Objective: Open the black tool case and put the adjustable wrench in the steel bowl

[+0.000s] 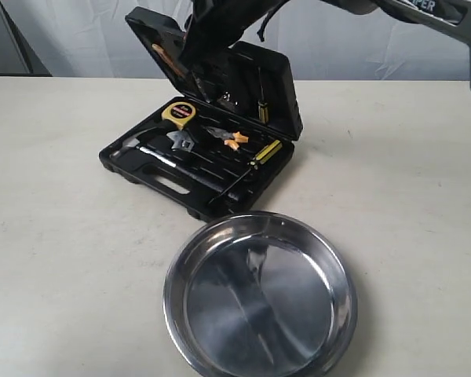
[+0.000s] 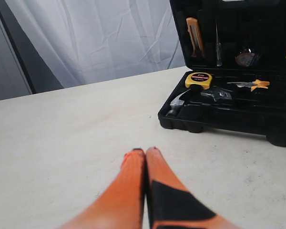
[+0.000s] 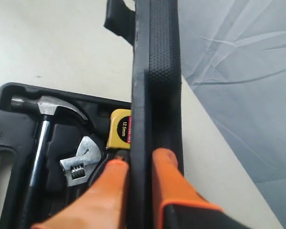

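**Open case with the lid held.** The black tool case (image 1: 153,177), a rectangular box of matte moulded plastic, lies open on the pale tabletop (image 1: 63,251) toward its far edge, about midway along it. The ribbed lid (image 1: 271,78) stands upright.

The right gripper (image 3: 140,160) is closed on the lid's free rim. One orange finger (image 3: 109,183) is on the inner face and the other on the ribbed outer face, with the rim filling the gap between them.

The adjustable wrench (image 1: 180,143), with a silver jaw head and a black handle, rests in its recess in the base half. It lies between the head of the steel hammer (image 1: 129,145) and the orange-handled pliers (image 1: 234,138), just beside the yellow tape measure (image 1: 180,112). It sits down in the base below the right fingers and is not gripped.

The left gripper (image 2: 144,151) hangs over bare tabletop toward the left edge, well apart from the case. Its orange fingertips are pressed together on nothing.

The steel bowl (image 1: 170,292), a wide shallow pan of polished steel, stands at the near edge in front of the case. It has nothing in it.
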Robot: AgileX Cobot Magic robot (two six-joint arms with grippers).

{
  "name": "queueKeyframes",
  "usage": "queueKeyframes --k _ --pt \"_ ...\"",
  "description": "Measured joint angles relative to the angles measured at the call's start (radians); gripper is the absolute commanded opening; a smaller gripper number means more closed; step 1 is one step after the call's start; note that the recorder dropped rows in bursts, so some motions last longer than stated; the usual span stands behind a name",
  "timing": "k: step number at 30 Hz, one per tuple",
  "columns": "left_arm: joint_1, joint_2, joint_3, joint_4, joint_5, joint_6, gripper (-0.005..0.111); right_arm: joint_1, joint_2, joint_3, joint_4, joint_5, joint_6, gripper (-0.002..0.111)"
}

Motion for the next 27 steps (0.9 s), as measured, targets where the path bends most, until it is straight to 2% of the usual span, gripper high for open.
queueKeyframes --k 11,19,27 --pt "0.000 0.000 0.000 0.000 0.000 0.000 0.000 -0.052 -0.044 0.007 0.197 0.108 -0.152 -0.001" --pt "0.000 0.000 0.000 0.000 0.000 0.000 0.000 -0.056 -0.045 0.007 0.217 0.112 -0.180 -0.001" --pt "0.000 0.000 0.000 0.000 0.000 0.000 0.000 -0.149 -0.045 0.007 0.277 0.116 -0.179 -0.001"
